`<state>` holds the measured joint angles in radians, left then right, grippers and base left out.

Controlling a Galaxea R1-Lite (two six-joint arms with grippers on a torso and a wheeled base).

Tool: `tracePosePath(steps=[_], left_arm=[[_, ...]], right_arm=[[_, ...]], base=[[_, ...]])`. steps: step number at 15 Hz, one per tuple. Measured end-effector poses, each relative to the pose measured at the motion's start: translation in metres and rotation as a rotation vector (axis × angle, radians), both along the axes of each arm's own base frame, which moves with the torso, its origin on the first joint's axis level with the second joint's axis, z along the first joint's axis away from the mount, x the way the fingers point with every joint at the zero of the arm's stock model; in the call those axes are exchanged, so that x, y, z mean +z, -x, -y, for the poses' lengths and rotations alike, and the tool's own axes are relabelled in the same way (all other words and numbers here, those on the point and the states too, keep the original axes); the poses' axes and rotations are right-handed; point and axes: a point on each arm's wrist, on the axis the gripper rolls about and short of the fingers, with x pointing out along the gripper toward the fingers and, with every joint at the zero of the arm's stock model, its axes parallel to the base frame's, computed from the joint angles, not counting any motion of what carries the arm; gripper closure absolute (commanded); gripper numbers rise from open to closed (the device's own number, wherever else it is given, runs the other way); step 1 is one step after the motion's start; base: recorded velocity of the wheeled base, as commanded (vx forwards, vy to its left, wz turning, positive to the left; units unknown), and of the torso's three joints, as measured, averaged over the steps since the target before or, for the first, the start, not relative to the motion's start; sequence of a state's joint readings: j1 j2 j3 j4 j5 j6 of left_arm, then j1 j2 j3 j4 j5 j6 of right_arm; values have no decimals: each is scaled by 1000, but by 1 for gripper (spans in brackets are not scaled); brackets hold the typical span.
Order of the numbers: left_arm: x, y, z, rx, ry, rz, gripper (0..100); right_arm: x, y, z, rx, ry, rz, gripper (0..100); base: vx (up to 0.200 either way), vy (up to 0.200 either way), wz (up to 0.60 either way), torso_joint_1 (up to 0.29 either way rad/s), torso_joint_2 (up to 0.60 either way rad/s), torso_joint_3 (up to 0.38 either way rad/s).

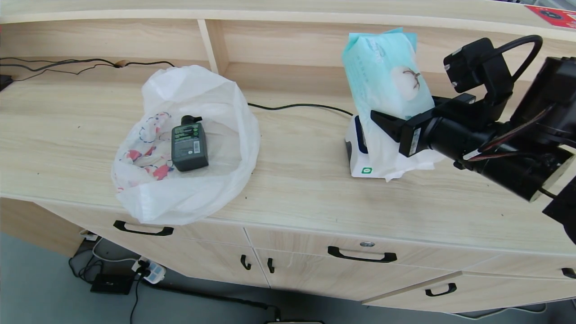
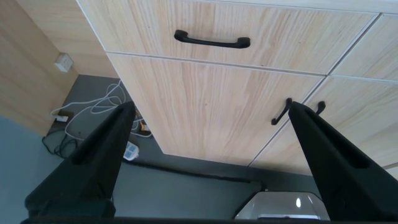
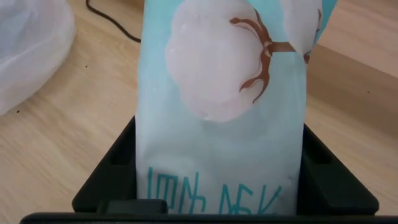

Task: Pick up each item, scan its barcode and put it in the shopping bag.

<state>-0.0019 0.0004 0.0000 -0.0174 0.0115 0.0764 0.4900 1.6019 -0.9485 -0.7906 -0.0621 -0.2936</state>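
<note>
Arm status: right loaded, left free.
Right pincer (image 1: pixel 402 112) clamps the tissue pack (image 1: pixel 387 72); left pincer (image 2: pixel 210 107) hangs low, fingers spread wide.

Wooden counter (image 1: pixel 306 180) bears a shopping bag (image 1: pixel 234 148), scanner (image 1: pixel 357 158) and cable (image 1: pixel 297 106).

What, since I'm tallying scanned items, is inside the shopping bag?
A dark bottle lies label-up inside the shopping bag. Beside it shows a red-and-blue pattern; whether that is the bag's print or another item, the folds hide.

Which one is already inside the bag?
The dark bottle, lying in the white shopping bag. The teal tissue pack is outside it, held up by the right gripper.
</note>
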Motion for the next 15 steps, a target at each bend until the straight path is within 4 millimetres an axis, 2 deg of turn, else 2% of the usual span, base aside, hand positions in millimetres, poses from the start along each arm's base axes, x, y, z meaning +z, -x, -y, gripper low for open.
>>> tracePosePath(steps=[9,15], left_arm=[[0,0,0,0,0,1,0],[0,0,0,1,1,1,0]], right_arm=[[5,-27,-6,-2,-18,19,100],[8,-32,-3,-14,-23,29,100]], base=[[0,0,0,0,0,0],[0,0,0,0,0,0]])
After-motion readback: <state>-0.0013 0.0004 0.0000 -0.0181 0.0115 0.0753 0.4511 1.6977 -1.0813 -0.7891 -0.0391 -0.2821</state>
